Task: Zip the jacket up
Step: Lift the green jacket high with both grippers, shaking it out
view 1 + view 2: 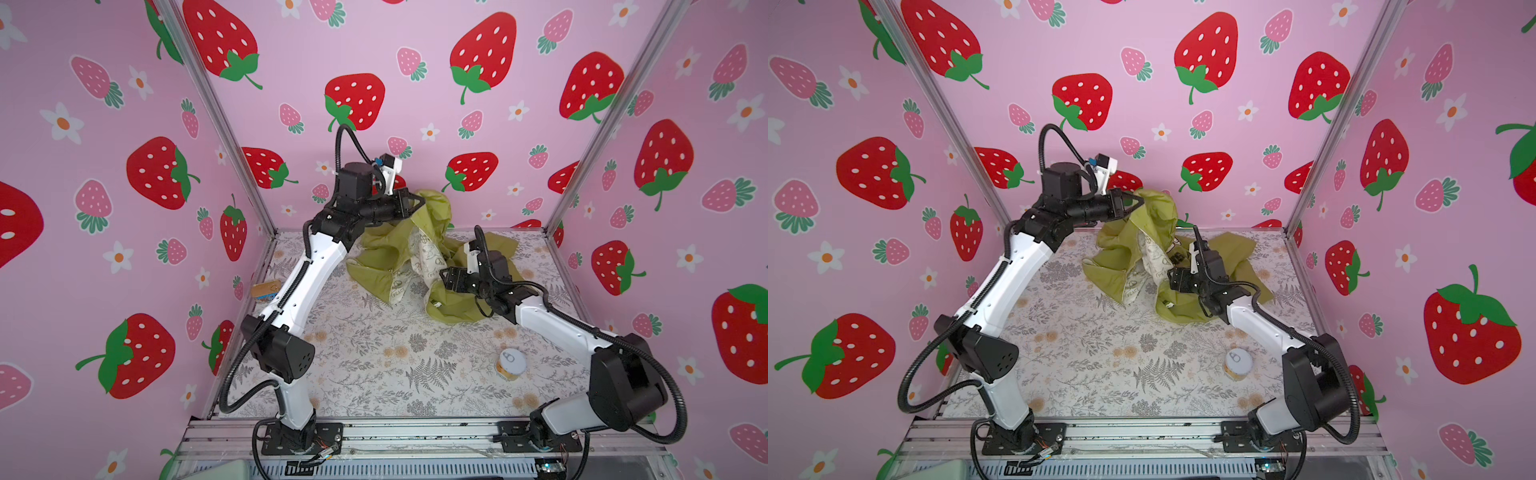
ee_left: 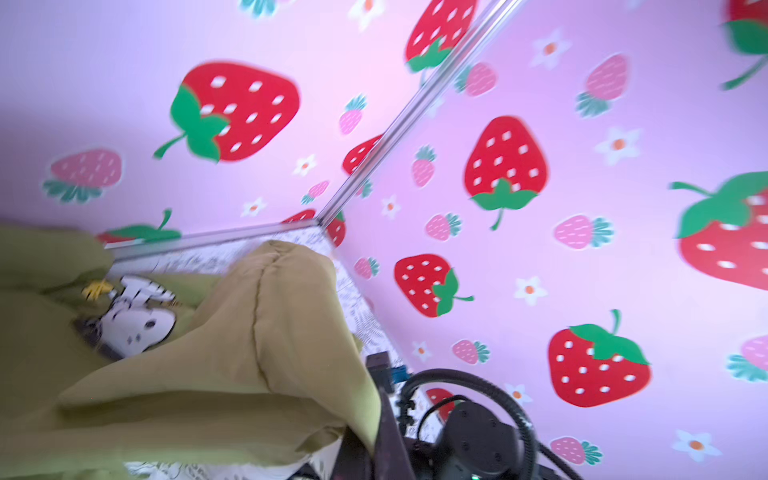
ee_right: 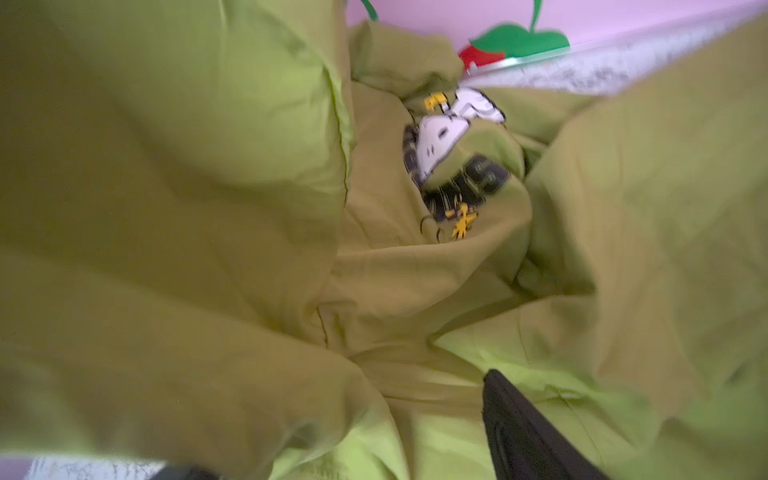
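The olive-green jacket [image 1: 434, 216] [image 1: 1154, 214] is bunched at the back of the table, with its pale printed lining [image 1: 426, 253] showing. My left gripper [image 1: 419, 203] [image 1: 1139, 199] is shut on a fold of it and holds that part raised near the back wall. In the left wrist view the jacket [image 2: 270, 353] drapes over the closed jaws. My right gripper [image 1: 446, 276] [image 1: 1173, 279] stands open, low against the jacket's front part. In the right wrist view one finger [image 3: 528, 436] lies on the jacket [image 3: 208, 208], and a dog patch [image 3: 453, 129] shows. I cannot make out the zipper.
A small can with a white lid [image 1: 512, 363] [image 1: 1239, 362] stands on the floral table [image 1: 374, 374] at the front right. A tan tag [image 1: 264, 289] lies by the left wall. Strawberry-print walls close in the back and both sides.
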`<state>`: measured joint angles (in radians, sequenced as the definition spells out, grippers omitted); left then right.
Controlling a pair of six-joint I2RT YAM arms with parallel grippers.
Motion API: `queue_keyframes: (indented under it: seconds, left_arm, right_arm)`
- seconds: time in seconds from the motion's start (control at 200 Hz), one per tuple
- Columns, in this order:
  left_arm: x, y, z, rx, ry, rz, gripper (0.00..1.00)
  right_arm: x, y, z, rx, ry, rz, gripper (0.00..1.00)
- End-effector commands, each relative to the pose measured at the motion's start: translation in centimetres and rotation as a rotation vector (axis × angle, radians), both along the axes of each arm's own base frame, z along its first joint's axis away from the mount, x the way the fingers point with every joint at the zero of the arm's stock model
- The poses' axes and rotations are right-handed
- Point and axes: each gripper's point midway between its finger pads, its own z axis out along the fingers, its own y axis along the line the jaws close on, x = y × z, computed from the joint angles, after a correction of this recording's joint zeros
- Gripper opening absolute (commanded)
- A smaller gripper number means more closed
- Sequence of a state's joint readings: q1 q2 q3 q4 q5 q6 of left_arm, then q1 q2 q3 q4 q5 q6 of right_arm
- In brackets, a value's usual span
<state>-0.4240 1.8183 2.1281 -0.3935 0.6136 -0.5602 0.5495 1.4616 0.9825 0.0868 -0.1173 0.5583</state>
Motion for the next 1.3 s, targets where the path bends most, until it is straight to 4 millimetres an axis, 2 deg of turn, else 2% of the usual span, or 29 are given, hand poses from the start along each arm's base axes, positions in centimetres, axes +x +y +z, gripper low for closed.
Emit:
queue_keyframes:
  seconds: [0.0, 0.13, 0.3, 0.435, 0.715, 0.825, 0.96, 1.025, 1.115, 1.18, 1.295]
  left_arm:
    - [-2.4, 0.0, 6.0, -0.112, -0.12, -0.06, 0.0]
    - [-4.5, 0.4, 9.9, -0.177, -0.197, -0.075, 0.0]
    - [-6.9, 0.2, 13.8, -0.238, -0.264, -0.106, 0.0]
    - [-8.6, -0.1, 16.1, -0.273, -0.311, -0.129, 0.0]
    - [-10.4, -0.1, 18.1, -0.308, -0.343, -0.115, 0.0]
    - [-11.4, -0.1, 18.7, -0.315, -0.359, -0.123, 0.0]
    - [-12.3, 0.2, 19.0, -0.317, -0.365, -0.121, 0.0]
    - [-12.7, 0.5, 19.2, -0.313, -0.377, -0.11, 0.0]
    - [-13.4, 1.2, 19.4, -0.303, -0.398, -0.087, 0.0]
    - [-13.9, 1.9, 19.6, -0.295, -0.417, -0.062, 0.0]
    - [-14.6, 3.2, 19.9, -0.269, -0.461, -0.006, 0.0]
  right_arm:
    - [-0.3, 1.7, 4.7, 0.122, -0.148, 0.087, 0.85]
    - [-1.5, 2.8, 5.7, 0.133, -0.237, 0.128, 0.86]
    - [-1.8, 4.7, 5.4, 0.116, -0.288, 0.13, 0.86]
    - [-1.8, 7.7, 5.9, 0.157, -0.316, 0.164, 0.9]
    - [-2.2, 13.3, 10.5, 0.215, -0.495, 0.129, 0.91]
    - [-1.4, 15.3, 11.3, 0.224, -0.514, 0.108, 0.95]
    - [0.7, 15.7, 11.7, 0.236, -0.499, 0.003, 0.95]
    - [1.9, 15.5, 11.8, 0.224, -0.485, -0.056, 0.86]
    - [2.6, 15.9, 12.4, 0.213, -0.485, -0.07, 0.56]
    - [2.5, 16.1, 13.5, 0.217, -0.501, -0.059, 0.4]
    - [1.7, 16.2, 15.4, 0.225, -0.527, -0.016, 0.21]
